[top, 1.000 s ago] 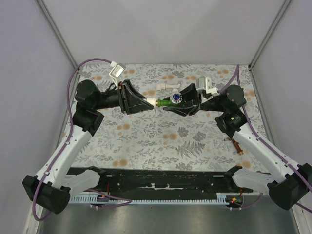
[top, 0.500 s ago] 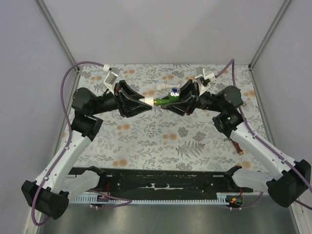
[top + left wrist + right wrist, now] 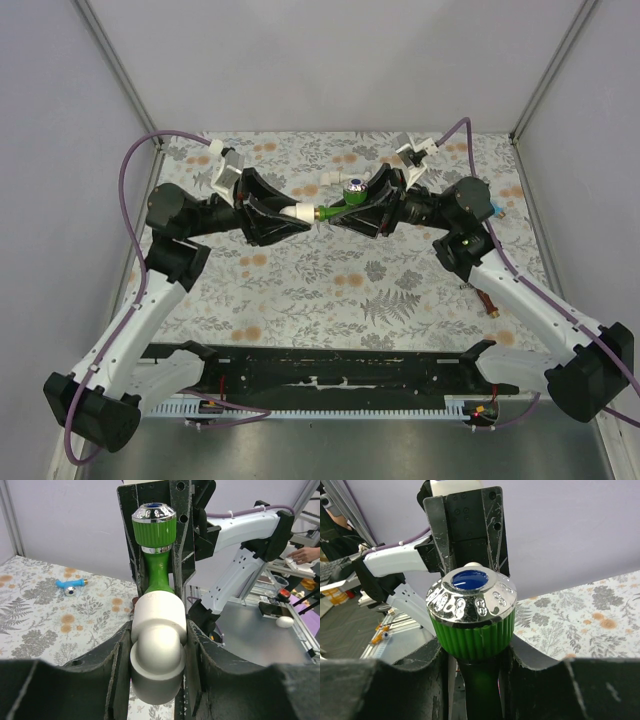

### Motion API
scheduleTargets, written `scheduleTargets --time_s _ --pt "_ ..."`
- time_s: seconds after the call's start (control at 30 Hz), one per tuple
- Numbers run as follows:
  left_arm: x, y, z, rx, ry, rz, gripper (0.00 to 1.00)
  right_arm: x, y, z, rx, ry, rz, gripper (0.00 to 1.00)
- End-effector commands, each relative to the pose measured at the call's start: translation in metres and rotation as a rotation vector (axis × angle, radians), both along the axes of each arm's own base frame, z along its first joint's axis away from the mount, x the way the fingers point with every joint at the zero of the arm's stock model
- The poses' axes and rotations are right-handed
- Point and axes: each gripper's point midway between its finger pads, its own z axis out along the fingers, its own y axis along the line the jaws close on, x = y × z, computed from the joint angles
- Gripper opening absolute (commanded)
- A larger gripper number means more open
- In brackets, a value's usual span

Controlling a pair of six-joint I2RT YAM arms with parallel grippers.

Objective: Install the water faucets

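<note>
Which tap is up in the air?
The green tap, gripped by the right pincer; the blue tap lies on the table.

Open tablecloth nearside; reddish-brown faucet at right edge

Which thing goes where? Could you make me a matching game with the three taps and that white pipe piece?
Things:
1. green faucet
2. white elbow
3. blue faucet
4. brown faucet

Places:
A. lying on the table beside the right arm
B. clamped in the left tool
C. lying on the table, in the left wrist view
D. clamped in the right tool

Pairs: 1-D, 2-B, 3-C, 4-A
</note>
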Motion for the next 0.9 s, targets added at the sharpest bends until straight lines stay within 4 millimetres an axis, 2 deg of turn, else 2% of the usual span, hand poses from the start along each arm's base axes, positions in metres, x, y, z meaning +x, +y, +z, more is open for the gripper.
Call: scheduleTargets --time_s 0.0,0.2,0.37,0.57,0.87 --pt "-0.018 0.003 0.024 -0.011 -0.263 -0.023 0.02 0.007 0.012 -0.025 -0.031 0.212 0.009 0.0" --pt "-0.007 0.004 0.018 0.009 -0.331 0.041 0.02 0.01 0.014 -0.029 -0.02 0.338 -0.003 0.0" --pt "-0.003 0.005 0.016 0.026 -0.376 0.059 0.02 0.011 0.022 -0.041 -0.031 0.476 0.029 0.0" --pt "-0.004 0.011 0.005 0.078 -0.424 0.096 0.02 0.01 0.029 -0.053 -0.05 0.627 0.099 0.0" --pt "-0.004 0.019 -0.01 0.125 -0.478 0.155 0.02 0.01 0.035 -0.059 -0.072 0.737 0.156 0.0"
